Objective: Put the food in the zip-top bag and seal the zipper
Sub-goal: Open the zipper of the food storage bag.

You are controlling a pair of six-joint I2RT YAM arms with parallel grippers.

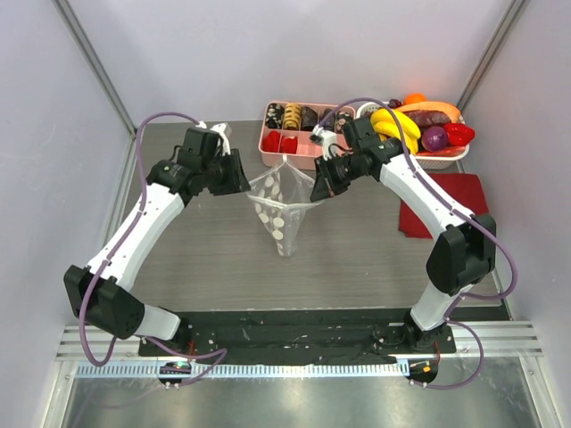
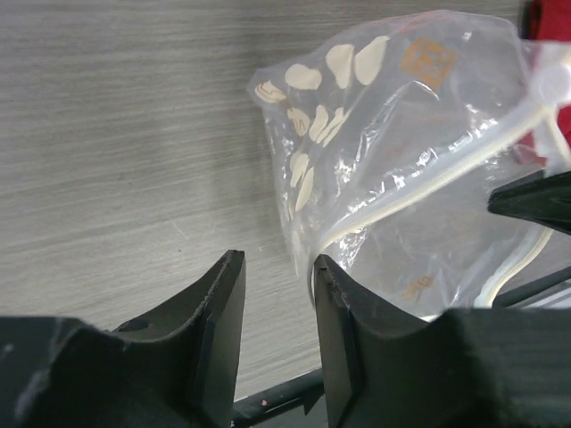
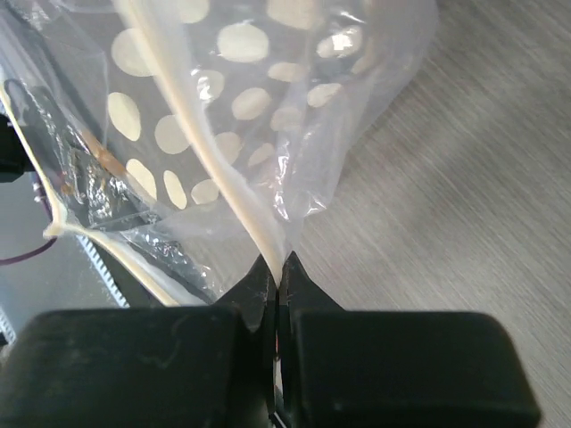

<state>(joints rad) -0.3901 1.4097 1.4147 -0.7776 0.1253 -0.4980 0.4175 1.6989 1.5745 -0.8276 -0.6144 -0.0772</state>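
The clear zip-top bag (image 1: 281, 212) with white dots hangs in the middle of the table, mouth up and lower tip above the table. My right gripper (image 1: 319, 189) is shut on the right end of its zipper (image 3: 192, 134), pinching the cream strip between the fingertips (image 3: 278, 263). My left gripper (image 1: 243, 183) is at the bag's left corner; in the left wrist view its jaws (image 2: 278, 263) stand open with only table between them, and the bag (image 2: 393, 160) lies against the right finger. The food, a yellow banana bunch (image 1: 395, 125) with purple, red and orange pieces, sits in a basket at the back right.
A pink compartment tray (image 1: 278, 134) with small items stands just behind the bag. The white basket (image 1: 446, 153) is next to it on the right. A red cloth (image 1: 451, 201) lies on the table's right side. Walls close in left and right.
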